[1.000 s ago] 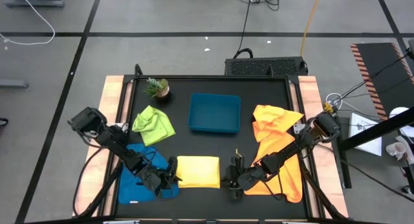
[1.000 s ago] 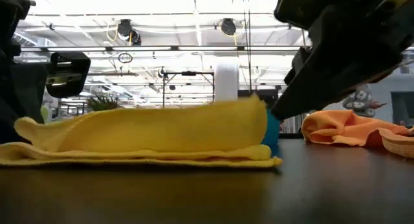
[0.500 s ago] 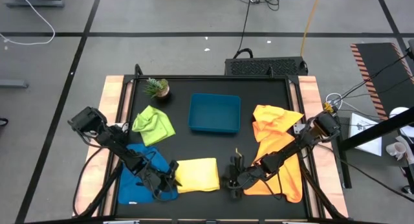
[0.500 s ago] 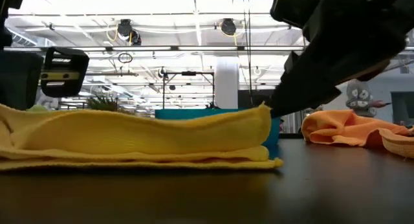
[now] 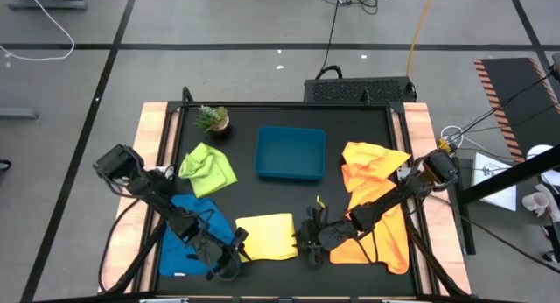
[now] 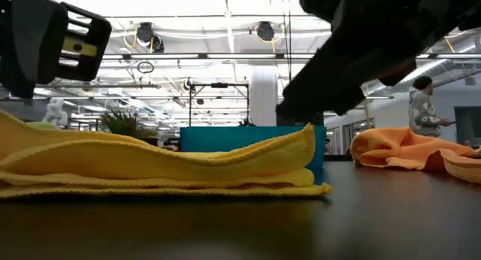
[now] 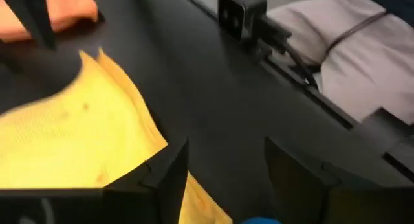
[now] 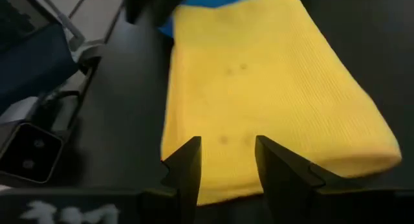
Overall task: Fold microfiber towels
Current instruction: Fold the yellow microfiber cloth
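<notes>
Black worktop (image 5: 280, 193), front edge: folded yellow towel (image 5: 267, 236) lies flat, long axis left to right, between the left gripper (image 5: 234, 247) and right gripper (image 5: 312, 242). Both stand open and empty at its opposite ends, equally near.

left hand (image 5: 234, 253): low, fingers apart, holding nothing | right hand (image 5: 309, 242): low, fingers apparently parted, empty
</notes>
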`<state>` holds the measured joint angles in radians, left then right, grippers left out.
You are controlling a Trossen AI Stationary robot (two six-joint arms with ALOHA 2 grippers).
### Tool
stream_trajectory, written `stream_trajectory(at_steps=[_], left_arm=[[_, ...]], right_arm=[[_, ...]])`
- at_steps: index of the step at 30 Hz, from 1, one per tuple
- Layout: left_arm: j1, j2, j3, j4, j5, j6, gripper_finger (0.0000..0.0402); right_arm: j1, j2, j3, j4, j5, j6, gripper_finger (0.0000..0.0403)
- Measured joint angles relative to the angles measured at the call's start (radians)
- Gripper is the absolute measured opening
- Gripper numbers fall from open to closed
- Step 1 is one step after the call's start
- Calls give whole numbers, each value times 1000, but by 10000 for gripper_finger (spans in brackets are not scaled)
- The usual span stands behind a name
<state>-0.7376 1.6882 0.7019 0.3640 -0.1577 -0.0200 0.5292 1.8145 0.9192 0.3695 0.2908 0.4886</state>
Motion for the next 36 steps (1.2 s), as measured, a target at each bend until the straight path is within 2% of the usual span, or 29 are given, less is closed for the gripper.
stream_trajectory(at_steps=[2, 6, 8, 13, 17, 21, 26, 29, 33, 36], left_arm=[[0, 0, 7, -35, -24, -26, 213], [5, 0, 8, -118, -136, -114, 205], [6, 0, 7, -135, -151, -163, 197], [-2, 0, 7, -121, -45, -237, 178], [-12, 0, 7, -126, 2, -279, 168], [-12, -8, 7, -115, 34, -260, 162], [-16, -77, 8, -74, 52, -190, 153], [-15, -141, 8, -76, -11, -107, 145], [4, -184, 9, -160, -189, -55, 132], [44, -184, 8, -214, -219, -79, 124]], right_arm=[[0, 0, 0, 31, 0, -28, 139], [0, 0, 0, 75, 0, -67, 139], [0, 0, 0, 74, 0, -74, 139], [2, 13, -20, 75, -5, -65, 139], [2, 32, -46, 76, -8, -39, 139], [2, 32, -62, 75, -7, -47, 139], [-5, 28, -63, 118, -6, -141, 139], [-21, 24, -63, 164, -6, -230, 139], [-52, 23, -63, 208, -6, -328, 139], [-76, 23, -63, 203, -8, -351, 139]])
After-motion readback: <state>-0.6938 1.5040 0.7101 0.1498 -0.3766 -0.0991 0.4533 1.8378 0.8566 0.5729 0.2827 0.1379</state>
